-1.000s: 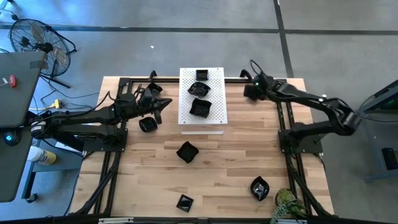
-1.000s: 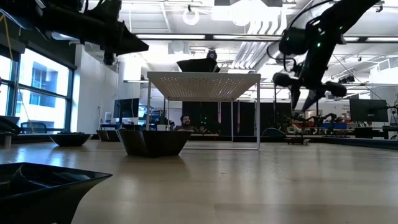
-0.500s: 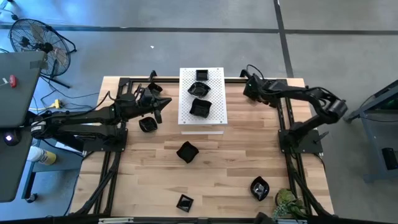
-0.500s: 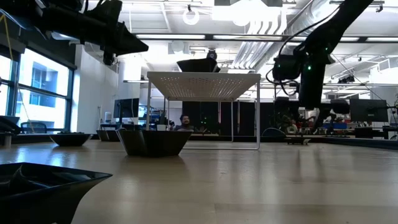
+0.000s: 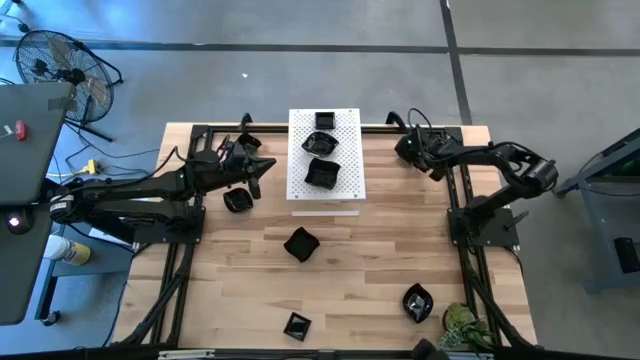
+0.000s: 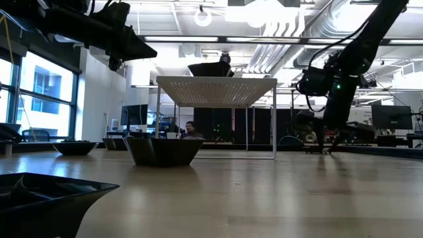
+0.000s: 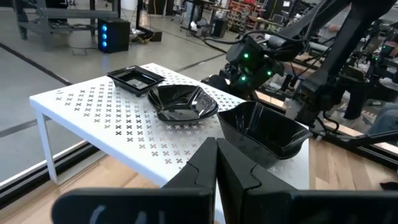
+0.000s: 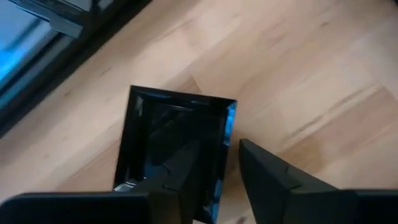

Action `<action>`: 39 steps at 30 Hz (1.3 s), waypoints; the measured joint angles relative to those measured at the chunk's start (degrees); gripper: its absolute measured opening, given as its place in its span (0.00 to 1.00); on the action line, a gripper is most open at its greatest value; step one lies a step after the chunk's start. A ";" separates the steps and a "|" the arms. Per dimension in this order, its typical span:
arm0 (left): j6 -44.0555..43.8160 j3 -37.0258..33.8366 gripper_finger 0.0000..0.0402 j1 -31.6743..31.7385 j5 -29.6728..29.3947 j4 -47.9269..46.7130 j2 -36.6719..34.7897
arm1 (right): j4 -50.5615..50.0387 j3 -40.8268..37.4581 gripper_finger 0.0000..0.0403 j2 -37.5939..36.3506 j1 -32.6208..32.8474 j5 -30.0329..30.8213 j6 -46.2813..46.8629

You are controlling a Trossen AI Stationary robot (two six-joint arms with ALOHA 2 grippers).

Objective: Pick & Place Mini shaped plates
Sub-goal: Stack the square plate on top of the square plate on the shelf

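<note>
My right gripper point(image 8: 225, 171) is hanging slightly parted over a square plate point(image 8: 174, 149), gripping nothing. My left gripper point(image 7: 216, 163) is waiting pinched shut and empty beside the white board point(image 5: 324, 160), which is carrying three plates point(image 7: 181, 102).

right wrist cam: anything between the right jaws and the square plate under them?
Nothing. In the right wrist view the right gripper hangs directly over the square black plate, one jaw over its inside, one past its edge; only bare wooden table surrounds it.
</note>
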 joint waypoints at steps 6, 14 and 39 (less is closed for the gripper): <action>0.00 0.00 0.00 0.00 0.00 0.05 0.00 | 0.09 -0.35 0.12 -0.96 0.86 -0.36 -2.10; 0.00 0.00 0.00 0.00 -1.88 0.05 0.00 | -1.40 -0.33 0.03 -6.51 0.70 -0.38 -4.75; 0.00 0.00 0.00 0.02 -4.75 0.51 0.08 | -14.41 37.80 0.06 -12.17 4.67 -6.46 -23.47</action>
